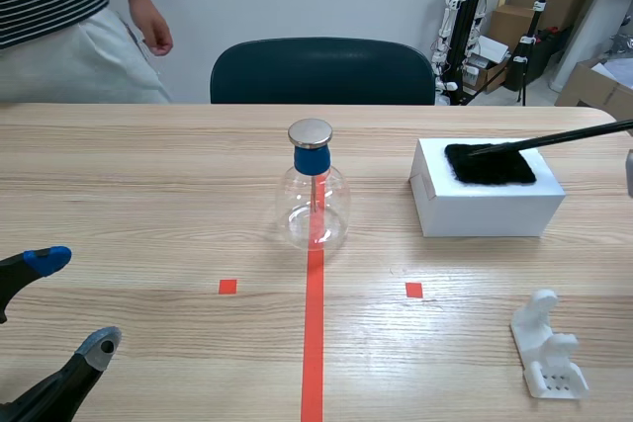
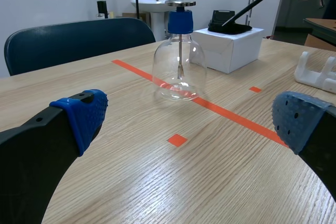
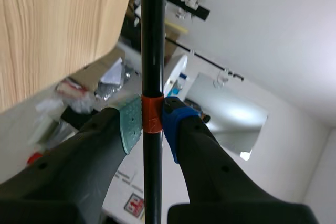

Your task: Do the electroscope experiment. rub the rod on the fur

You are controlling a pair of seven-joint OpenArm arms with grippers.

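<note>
Two claws: the left claw (image 1: pixel 71 303) is released, its fingers spread wide with nothing in it; the right claw (image 3: pixel 152 124) is clenched on the rod (image 1: pixel 554 137).
Scene view, worktop: pale wood (image 1: pixel 148 195) with an orange-red line down the middle and two little squares beside it.
Scene view, electroscope: a round glass bottle (image 1: pixel 315 195) with a blue cap and a flat metal disc on top. It stands upright on the far end of the line.
Scene view, white box: it sits (image 1: pixel 485 212) to the right of the electroscope, near it but not touching.
Scene view, fur: black and fluffy (image 1: pixel 490 165), lying on top of the white box.
Scene view, rod: thin and black. It comes in from the right and slants down, and its tip touches the fur.
Scene view, white holder: it stands (image 1: pixel 549 348) on the near right part of the worktop, apart from the white box.
Scene view, left claw: low at the near left corner, well apart from the electroscope.
Scene view, far side: a dark chair (image 1: pixel 321 71) is behind the worktop, and a person (image 1: pixel 59 17) in a striped top stands at the far left.
Left wrist view, left claw: two blue dotted pads (image 2: pixel 86 116) sit far apart with bare worktop between them.
Left wrist view, electroscope: ahead of the claw, upright on the line, with a thin metal stem hanging inside the glass.
Left wrist view, rod and fur: past the electroscope, the rod leans down onto the fur on the white box.
Right wrist view, right claw: a grey-green pad and a blue pad press the rod from both sides, at an orange-red band on it.
</note>
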